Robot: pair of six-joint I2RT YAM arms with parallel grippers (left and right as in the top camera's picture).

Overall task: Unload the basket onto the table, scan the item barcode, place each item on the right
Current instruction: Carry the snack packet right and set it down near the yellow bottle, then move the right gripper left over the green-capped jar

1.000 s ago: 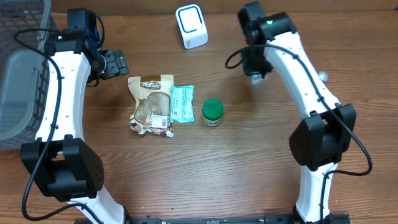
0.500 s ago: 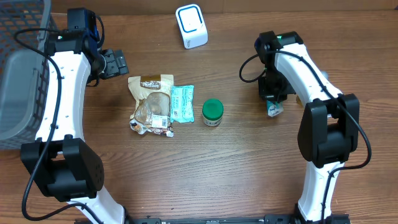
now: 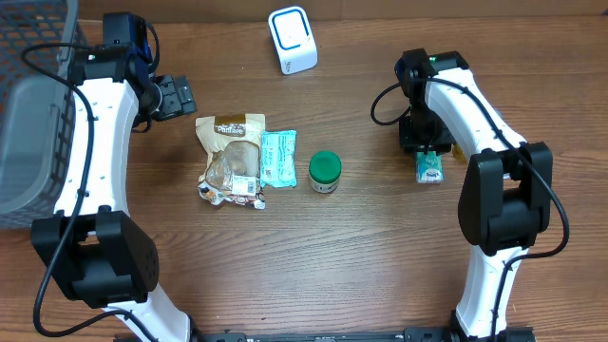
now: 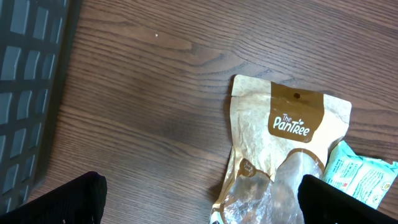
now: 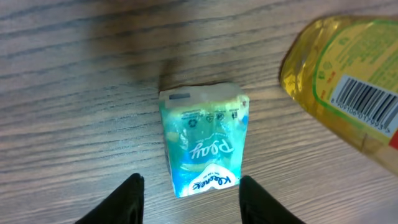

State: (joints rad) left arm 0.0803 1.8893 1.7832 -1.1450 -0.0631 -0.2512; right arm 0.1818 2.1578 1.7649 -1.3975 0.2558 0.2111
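Currently, the teal tissue pack is seen lying flat on the wooden table, on the right-hand side and well apart from the white barcode scanner that stands near the far edge. The right gripper is held directly over the pack, pointing down. In the right wrist view its jaws are parted, with one fingertip to either side of the near end of the tissue pack. The pack is rested on the table and is not clamped, though whether the right-side finger touches it cannot be told. A yellow container with a barcode label is seen just beside the pack, at the upper right of that view. The left gripper is held at the far left of the table with its jaws spread wide, and nothing is gripped between them. Its dark fingertips are seen at the bottom corners of the left wrist view, the left one above bare wood and the right one over the edge of a pouch. A Pantree pouch is laid near the middle of the table, with a teal packet touching its right edge and a green-lidded jar just beside that. A grey basket is placed at the left edge.
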